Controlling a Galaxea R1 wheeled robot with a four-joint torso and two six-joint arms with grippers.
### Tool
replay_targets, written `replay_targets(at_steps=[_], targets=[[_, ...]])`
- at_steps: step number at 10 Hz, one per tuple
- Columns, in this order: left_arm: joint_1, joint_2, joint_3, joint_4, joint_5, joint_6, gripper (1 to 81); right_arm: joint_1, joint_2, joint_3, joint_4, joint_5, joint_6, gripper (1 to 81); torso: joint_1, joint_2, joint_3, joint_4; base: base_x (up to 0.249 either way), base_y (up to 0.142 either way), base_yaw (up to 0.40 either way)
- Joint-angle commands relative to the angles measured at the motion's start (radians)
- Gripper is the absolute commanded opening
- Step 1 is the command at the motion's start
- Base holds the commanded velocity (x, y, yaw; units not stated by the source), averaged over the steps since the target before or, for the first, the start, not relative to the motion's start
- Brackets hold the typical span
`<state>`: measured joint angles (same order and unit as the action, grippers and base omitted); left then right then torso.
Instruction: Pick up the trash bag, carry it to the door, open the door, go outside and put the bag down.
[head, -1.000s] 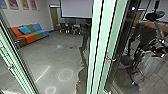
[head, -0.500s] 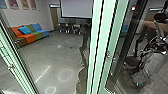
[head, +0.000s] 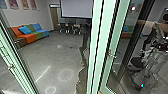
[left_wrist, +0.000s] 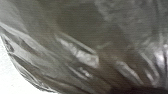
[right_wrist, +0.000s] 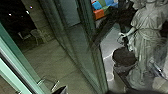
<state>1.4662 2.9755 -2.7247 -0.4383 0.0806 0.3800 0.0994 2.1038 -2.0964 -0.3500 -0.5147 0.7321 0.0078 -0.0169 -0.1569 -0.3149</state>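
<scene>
Several green uprights (head: 96, 50) frame the glass in the head view, with a metal handle (head: 111, 55) mounted on the frame, presumably where someone passing through can reach it. Beyond the glass, a multicoloured sofa (head: 27, 33) stands along the wall, leaving the floor (head: 55, 55) before it open for walking. A reflection of the robot (head: 160, 47) lies in the pane at the far right.

In the left wrist view, the glossy plastic trash bag (left_wrist: 77, 55) is right up against the left gripper's working end, creased and bulging. It probably hangs from the left gripper, which would spare the right arm for the door. Whether the left gripper is clenched on it or released, one cannot tell.

In the right wrist view, a green door frame (right_wrist: 22, 57), paving (right_wrist: 57, 60) and a grey draped statue (right_wrist: 147, 37) lie out ahead of the right gripper's working end. Its grip state cannot be told either. Keeping the bag clear of the frame seems wise, since thin plastic could snag.
</scene>
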Motion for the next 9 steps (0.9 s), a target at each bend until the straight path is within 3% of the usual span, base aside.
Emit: replay_targets(at_steps=[1,2,3,6,7,8,9], targets=[[-0.036,0.005,0.002,-0.007,0.077,-0.001,1.0,0.160,-0.032,-0.019,-0.058,-0.018,-0.028,81.1,0.000,0.000,0.000,0.000,0.000,0.000,0.000],[-0.036,0.007,0.002,-0.007,0.077,-0.001,1.0,0.159,-0.043,-0.019,-0.058,-0.027,-0.034,81.1,0.000,0.000,0.000,0.000,0.000,0.000,0.000],[-0.036,0.008,0.002,-0.005,0.079,0.000,1.0,0.148,-0.055,-0.019,-0.058,-0.027,-0.034,81.1,0.000,0.000,0.000,-0.032,0.000,0.000,0.000],[-0.036,0.008,0.002,-0.003,0.079,0.000,1.0,0.099,-0.069,-0.017,-0.055,-0.019,-0.034,81.1,0.000,0.000,0.000,-0.081,0.000,0.000,0.000],[-0.036,0.008,0.002,-0.003,0.079,0.000,1.0,0.081,-0.071,-0.017,-0.055,-0.019,-0.034,81.1,0.000,0.000,0.000,-0.055,0.000,0.000,0.000],[-0.036,0.008,0.002,-0.003,0.079,0.000,1.0,0.064,-0.072,-0.017,-0.055,-0.019,-0.034,81.1,0.000,0.000,0.000,-0.068,0.000,0.000,0.000],[-0.036,0.008,0.002,-0.003,0.079,0.000,1.0,0.049,-0.072,-0.017,-0.053,-0.016,-0.034,81.1,0.000,0.000,0.000,-0.071,0.000,0.000,0.000]])
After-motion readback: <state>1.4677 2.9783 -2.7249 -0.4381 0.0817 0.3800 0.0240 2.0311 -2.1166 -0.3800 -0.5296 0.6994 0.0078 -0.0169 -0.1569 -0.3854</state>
